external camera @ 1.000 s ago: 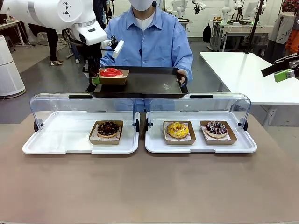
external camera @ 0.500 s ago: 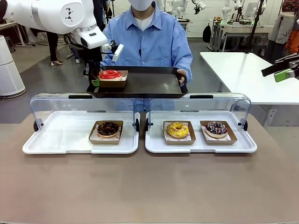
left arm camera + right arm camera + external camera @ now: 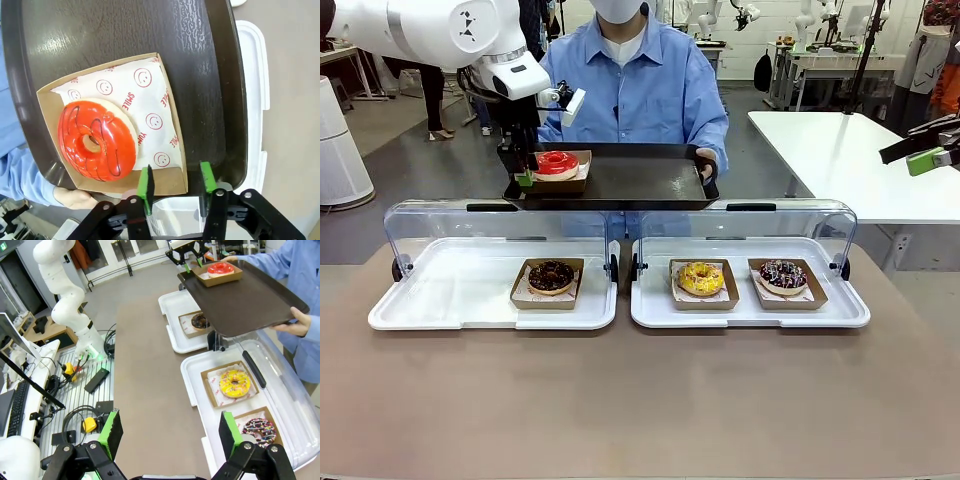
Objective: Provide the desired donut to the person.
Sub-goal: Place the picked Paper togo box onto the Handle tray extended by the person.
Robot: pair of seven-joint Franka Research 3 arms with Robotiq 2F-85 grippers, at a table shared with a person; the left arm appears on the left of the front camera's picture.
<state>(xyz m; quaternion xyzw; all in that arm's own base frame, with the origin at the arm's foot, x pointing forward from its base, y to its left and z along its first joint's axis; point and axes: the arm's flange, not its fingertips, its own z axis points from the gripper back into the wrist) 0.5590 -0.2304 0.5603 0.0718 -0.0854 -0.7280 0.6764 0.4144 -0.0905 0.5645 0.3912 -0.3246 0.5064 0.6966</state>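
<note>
We are looking across a brown table [image 3: 640, 410] that is carrying two white trays, both sitting flat on its far half. The left tray [image 3: 445, 290] is lying on the table's left side and the right tray [image 3: 655, 295] on its right, just beside each other at the middle. Their clear lids [image 3: 495, 225] are standing open along the far edges.

A dark tray [image 3: 250, 300] is held by the person's hand [image 3: 296, 322]. A red-glazed donut [image 3: 220, 268] is carried on it, just beside the left pincer [image 3: 193, 261]. A yellow donut [image 3: 235, 382] and a sprinkled donut [image 3: 258, 430] are seen in a white tray [image 3: 192, 375] on the bench [image 3: 150, 365]. The right pincer [image 3: 170, 432] is seen with its pads spread wide.
</note>
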